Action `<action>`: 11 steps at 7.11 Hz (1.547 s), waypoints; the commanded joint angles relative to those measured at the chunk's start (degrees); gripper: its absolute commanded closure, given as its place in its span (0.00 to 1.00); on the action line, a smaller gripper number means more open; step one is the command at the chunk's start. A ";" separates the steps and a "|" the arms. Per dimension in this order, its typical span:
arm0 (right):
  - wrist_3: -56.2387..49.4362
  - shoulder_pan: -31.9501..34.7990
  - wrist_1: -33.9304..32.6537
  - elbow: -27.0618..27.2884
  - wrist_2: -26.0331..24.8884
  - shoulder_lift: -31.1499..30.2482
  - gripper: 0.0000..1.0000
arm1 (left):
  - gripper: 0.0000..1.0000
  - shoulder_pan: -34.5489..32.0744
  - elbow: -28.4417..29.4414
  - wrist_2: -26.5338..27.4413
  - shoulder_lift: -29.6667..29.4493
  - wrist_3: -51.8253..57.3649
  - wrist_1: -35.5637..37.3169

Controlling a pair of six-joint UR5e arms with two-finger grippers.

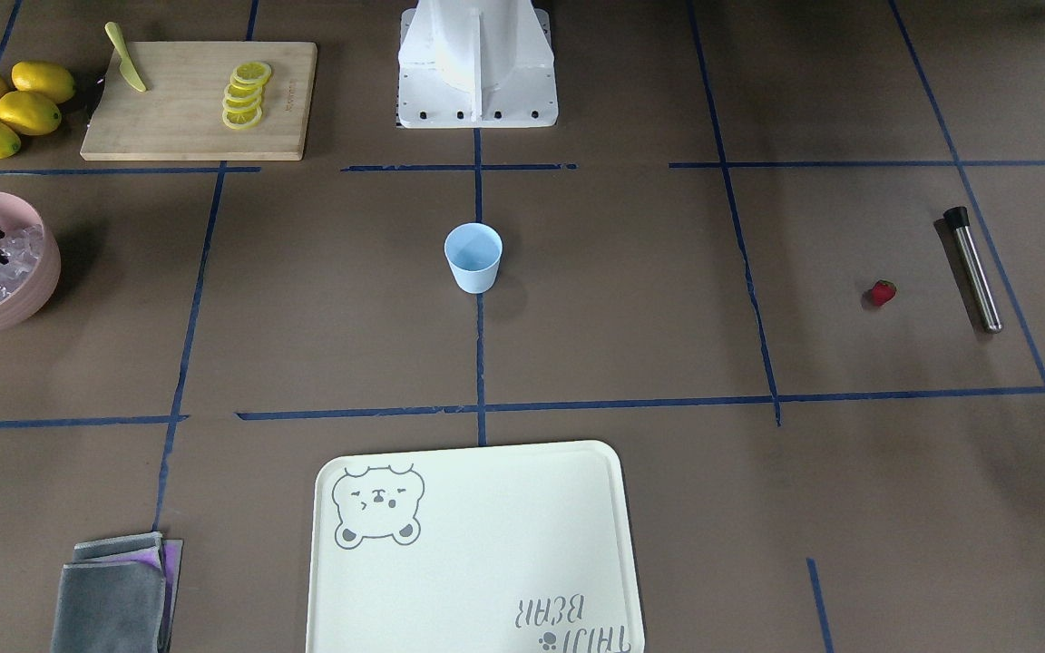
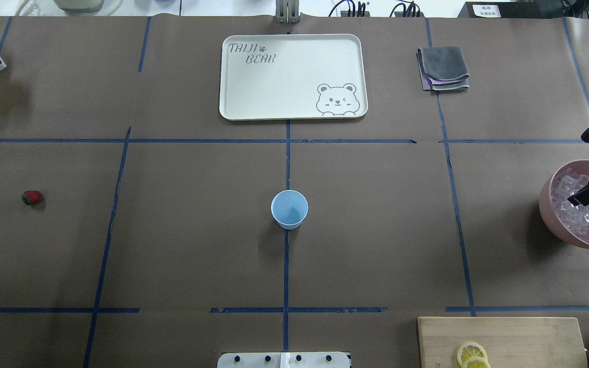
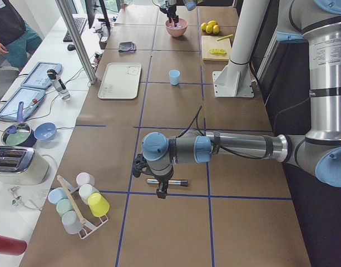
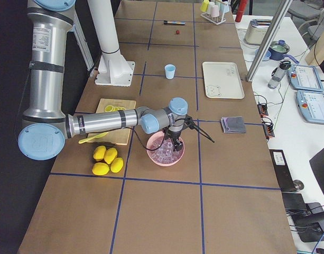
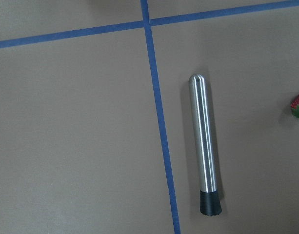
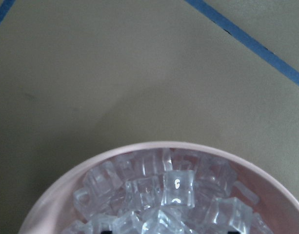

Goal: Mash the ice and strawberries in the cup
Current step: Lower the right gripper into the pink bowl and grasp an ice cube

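Ice [image 6: 178, 187] being fetched from pink bowl [image 2: 545, 217]
Right gripper [image 2: 579, 169], already closing, is best centred over one cube before it shuts.

Overhead: behind the robot, looking forward and down. Front-facing: opposite side, steep — both share the cup [image 2: 289, 209] mid-table. Side views: distant, along the table from each end. Wrist cameras close — left over the muddler [image 5: 204, 146], right over the pink bowl [image 6: 54, 202] of ice [image 6: 178, 187].
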 commanded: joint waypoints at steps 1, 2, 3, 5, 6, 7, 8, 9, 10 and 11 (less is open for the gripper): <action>0.00 -0.15 -0.20 -0.18 0.01 -0.06 0.26 | 0.00 0.04 0.32 0.02 -0.08 0.12 -0.03; 0.00 -0.15 -0.20 -0.27 0.01 -0.06 0.45 | 0.00 0.04 0.32 0.02 -0.08 0.21 -0.03; 0.00 -0.15 -0.20 -0.27 0.10 0.03 0.67 | 0.00 0.04 0.32 0.02 -0.17 0.21 -0.03; 0.00 -0.15 -0.11 -0.09 -0.08 0.38 0.92 | 0.00 0.04 0.23 -0.06 -0.26 0.29 -0.03; 0.00 -0.06 -0.11 -0.01 -0.08 0.56 0.93 | 0.00 0.04 0.32 0.02 -0.43 0.29 -0.03; 0.00 0.72 -0.11 0.34 -0.08 0.73 0.94 | 0.00 0.04 0.14 -0.06 -0.44 0.29 -0.03; 0.00 2.64 -0.28 1.04 0.18 0.91 0.95 | 0.00 0.04 0.14 -0.06 -0.44 0.29 -0.03; 0.18 4.93 -0.55 1.49 0.53 1.95 0.95 | 0.00 0.04 0.14 -0.06 -0.44 0.29 -0.03; 0.26 6.08 -3.33 3.14 0.19 3.27 0.98 | 0.00 0.04 0.05 -0.24 -0.44 0.29 -0.03; 0.35 6.53 -10.15 5.51 0.19 7.02 1.00 | 0.00 0.04 -0.03 -0.33 -0.44 0.29 -0.03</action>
